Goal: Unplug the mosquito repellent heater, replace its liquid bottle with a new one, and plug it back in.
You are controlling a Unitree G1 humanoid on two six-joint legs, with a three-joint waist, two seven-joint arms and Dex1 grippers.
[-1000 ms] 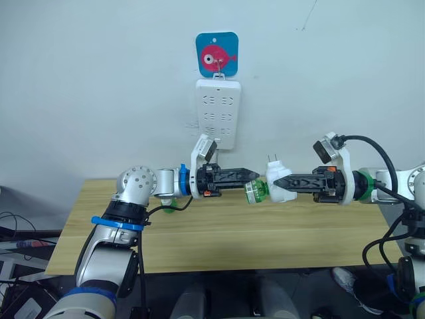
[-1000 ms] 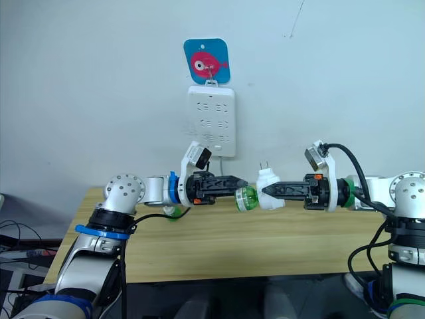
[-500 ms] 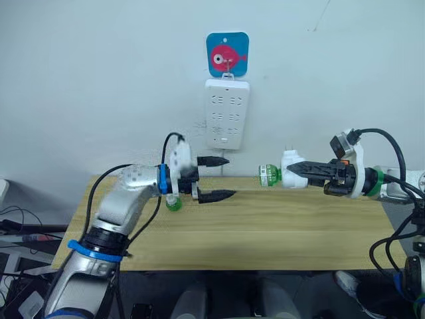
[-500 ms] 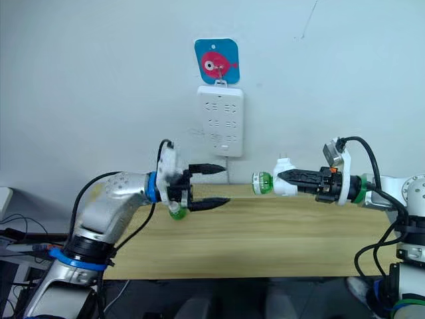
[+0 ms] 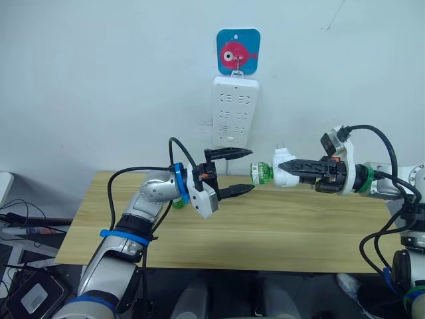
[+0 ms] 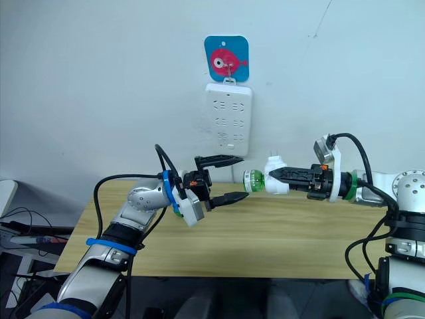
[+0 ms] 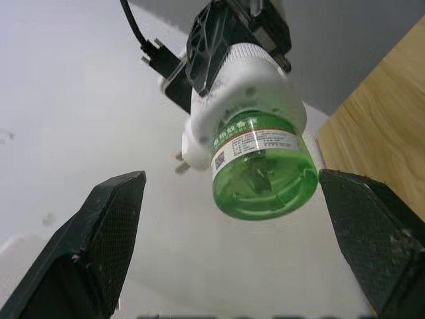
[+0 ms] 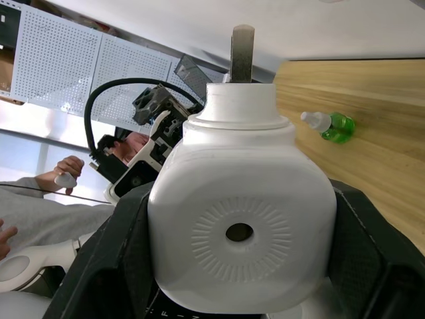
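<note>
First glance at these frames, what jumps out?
The right gripper holds the white mosquito repellent heater in mid-air above the wooden table, unplugged, its green liquid bottle pointing at the left gripper. That gripper is wide open beside the bottle, not touching it. Behind, a white power strip hangs on the wall under a blue card with a red fish.

The left arm bends at the elbow and reaches forward, its left gripper point(image 5: 236, 173) held level with both black fingers spread wide apart, one above the other. The right arm stretches inward from the side, nearly straight, and the right gripper point(image 5: 295, 165) is clamped around the mosquito repellent heater point(image 5: 284, 169).
</note>
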